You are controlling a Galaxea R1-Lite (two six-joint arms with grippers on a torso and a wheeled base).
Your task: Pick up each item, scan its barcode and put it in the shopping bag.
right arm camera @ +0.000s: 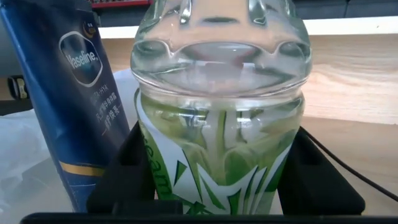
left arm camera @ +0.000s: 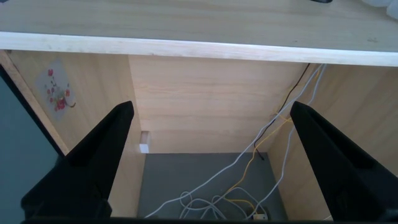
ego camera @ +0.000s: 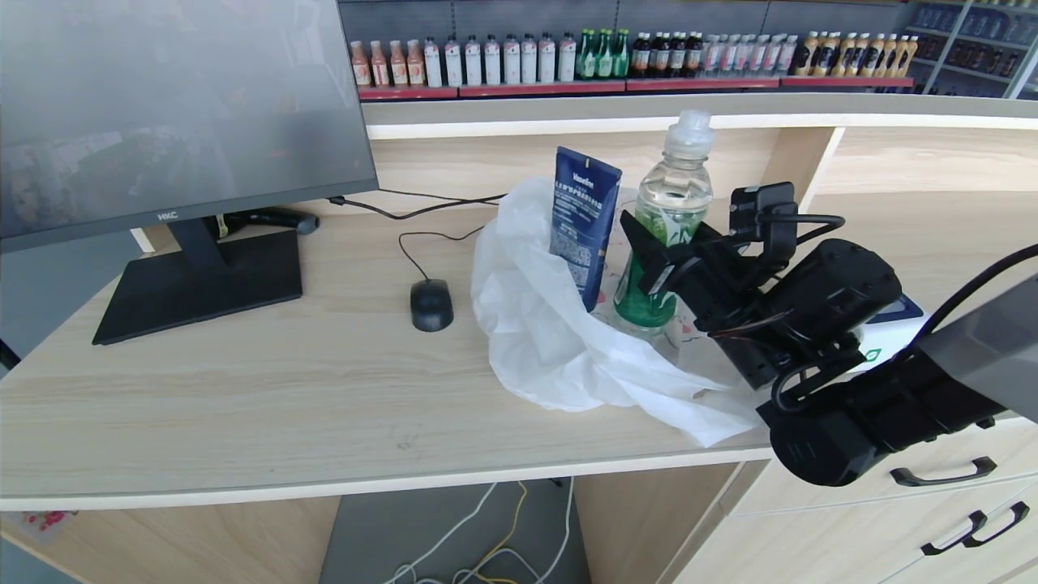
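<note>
Looking down from the head camera, a white shopping bag (ego camera: 543, 324) lies slumped and open on the pale wooden tabletop (ego camera: 284, 389). A blue tube (ego camera: 584, 219) stands upright in it, its foot hidden behind the bag's fold. Just beside the tube is a clear bottle (ego camera: 677, 186) with a green label and a capped top. It is upright, with its base down at the bag's mouth (whether it rests on anything I cannot tell). The right end effector (ego camera: 665, 251) comes in from the right and is clamped around the bottle's labelled middle. A black mouse (ego camera: 431, 305) sits near the bag, a monitor (ego camera: 162, 105) stands farther left, and a shelf (ego camera: 568, 85) of drinks runs along the back.

From the left wrist, the left end effector (left arm camera: 211, 109) hangs above the level of the tabletop with its jaws wide apart and nothing between them. Loose cables (left arm camera: 249, 174) trail in the recess beyond, and a small flower sticker (left arm camera: 57, 93) is on a side panel.

From the right wrist, the bottle sits snug between the black jaws, one pressed to each side of the label, and the blue tube is just beside it.
</note>
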